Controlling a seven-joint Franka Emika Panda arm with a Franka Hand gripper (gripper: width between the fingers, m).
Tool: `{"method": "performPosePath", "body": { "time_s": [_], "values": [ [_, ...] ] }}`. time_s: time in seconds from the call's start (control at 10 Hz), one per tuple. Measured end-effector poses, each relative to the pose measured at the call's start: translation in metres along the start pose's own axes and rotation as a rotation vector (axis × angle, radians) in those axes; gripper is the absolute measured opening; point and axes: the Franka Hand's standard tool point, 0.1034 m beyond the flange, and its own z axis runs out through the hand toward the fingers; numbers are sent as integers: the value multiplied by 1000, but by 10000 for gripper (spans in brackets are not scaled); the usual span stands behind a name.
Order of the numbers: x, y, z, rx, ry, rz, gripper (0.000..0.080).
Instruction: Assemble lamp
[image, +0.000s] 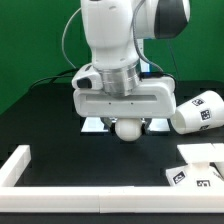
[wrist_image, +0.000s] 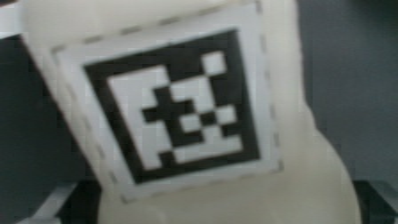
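Observation:
My gripper (image: 128, 122) hangs over the middle of the black table, shut on the small rounded white bulb (image: 128, 131), which sticks out below the fingers just above the table. In the wrist view the bulb (wrist_image: 196, 185) fills the frame, with its black-and-white tag (wrist_image: 175, 105) facing the camera. The large tapered shade (image: 198, 110) lies on its side at the exterior view's right. The angular base block (image: 200, 166) sits at the lower right, tags showing.
A white border rail (image: 14, 167) runs along the exterior view's left and another along the front edge (image: 100, 204). The marker board (image: 94, 125) lies behind the gripper, mostly hidden. A green wall stands behind.

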Motion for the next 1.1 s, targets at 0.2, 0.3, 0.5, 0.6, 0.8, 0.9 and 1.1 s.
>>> {"method": "performPosePath", "body": {
  "time_s": [0.2, 0.3, 0.5, 0.6, 0.8, 0.9, 1.1],
  "values": [
    [2, 2, 5, -2, 4, -25, 574],
    [3, 2, 5, 0, 7, -23, 574],
    [3, 2, 5, 0, 7, -23, 637],
    [3, 2, 5, 0, 7, -23, 680],
    [3, 2, 5, 0, 7, -23, 696],
    [3, 2, 5, 0, 7, -23, 698],
    [3, 2, 5, 0, 7, -23, 698]
  ]
}}
